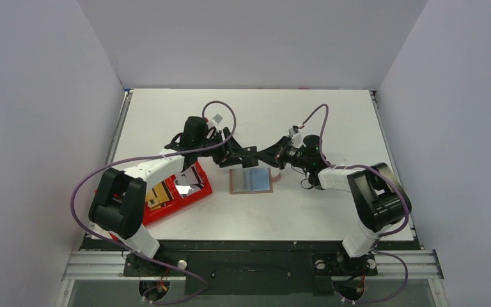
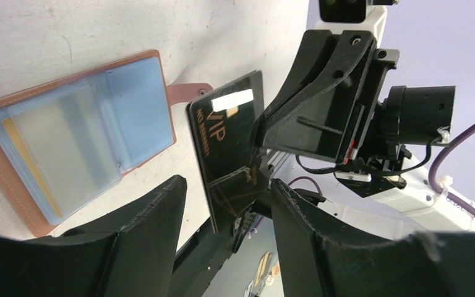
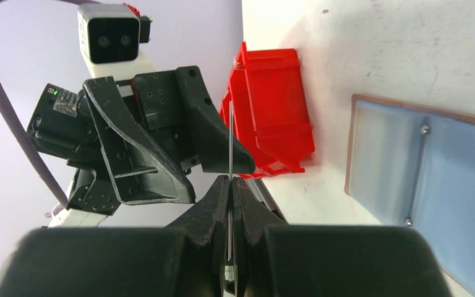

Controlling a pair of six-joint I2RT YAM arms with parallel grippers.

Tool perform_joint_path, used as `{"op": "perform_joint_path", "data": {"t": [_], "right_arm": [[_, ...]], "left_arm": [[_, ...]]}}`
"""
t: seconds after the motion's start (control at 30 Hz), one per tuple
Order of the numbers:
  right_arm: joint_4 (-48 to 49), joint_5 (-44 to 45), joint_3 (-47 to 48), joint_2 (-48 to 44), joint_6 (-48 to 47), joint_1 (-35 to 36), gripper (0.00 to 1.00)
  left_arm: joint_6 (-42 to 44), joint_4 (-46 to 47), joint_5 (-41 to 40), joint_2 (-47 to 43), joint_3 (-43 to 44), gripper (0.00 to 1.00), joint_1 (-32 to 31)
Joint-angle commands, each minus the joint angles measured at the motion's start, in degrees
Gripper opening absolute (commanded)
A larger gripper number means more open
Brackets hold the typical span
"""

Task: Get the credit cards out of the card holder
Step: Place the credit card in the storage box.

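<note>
I am pinching a black VIP credit card (image 2: 229, 133) by one edge in my right gripper (image 3: 230, 185), its fingers closing tight on the card and holding it off the table. My left gripper (image 2: 226, 198) is facing it with its fingers (image 2: 154, 216) spreading wide, one on each side of the card; I cannot tell whether they are touching it. The card holder (image 2: 184, 94) is lying open and flat on the table just below both grippers, with cards (image 2: 62, 142) showing through its clear pockets. The red tray (image 3: 272, 105) is sitting beyond my left gripper.
</note>
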Motion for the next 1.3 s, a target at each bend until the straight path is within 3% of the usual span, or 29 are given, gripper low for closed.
{"op": "perform_joint_path", "data": {"t": [0.0, 0.07, 0.2, 0.33, 0.37, 0.4, 0.53, 0.67, 0.93, 1.27], "right_arm": [[5.7, -0.7, 1.9, -1.7, 1.3, 1.8, 0.00], [5.8, -0.6, 1.8, -1.6, 1.3, 2.3, 0.00], [6.2, -0.6, 1.3, -1.5, 1.3, 2.4, 0.00], [5.7, -0.7, 1.3, -1.6, 0.9, 2.6, 0.00], [5.0, -0.7, 1.5, -1.8, 0.5, 2.7, 0.00], [4.4, -0.6, 1.5, -1.9, -0.3, 2.7, 0.02], [-0.1, -0.1, 2.1, -2.9, -2.7, 2.8, 0.36], [-7.3, 1.5, 3.1, -4.2, -6.7, 2.7, 0.52], [-27.9, 8.5, 7.4, -8.4, -20.1, 3.1, 0.56], [-35.8, 12.7, 11.2, -8.1, -25.6, 6.0, 0.56]], "left_arm": [[-1.8, 6.2, 2.1, -0.8, -0.4, 0.50, 0.4], [-2.2, 6.7, 2.3, -0.9, -0.5, 0.48, 0.4], [-2.8, 7.7, 2.5, -1.0, -0.8, 0.35, 0.4], [-3.0, 8.1, 2.6, -1.0, -1.1, 0.03, 0.4], [-3.0, 8.2, 2.6, -1.0, -1.2, 0.00, 0.3], [-3.0, 8.2, 2.5, -1.1, -1.3, 0.00, 0.3], [-2.9, 7.5, 2.0, -1.4, -1.3, 0.00, 0.3], [-1.9, 4.7, 0.5, -1.9, -0.7, 0.00, 0.3], [4.4, -13.8, -12.2, -5.0, 3.3, 0.00, 0.2], [12.2, -32.0, -34.6, -10.3, 9.4, 0.00, -1.7]]}}
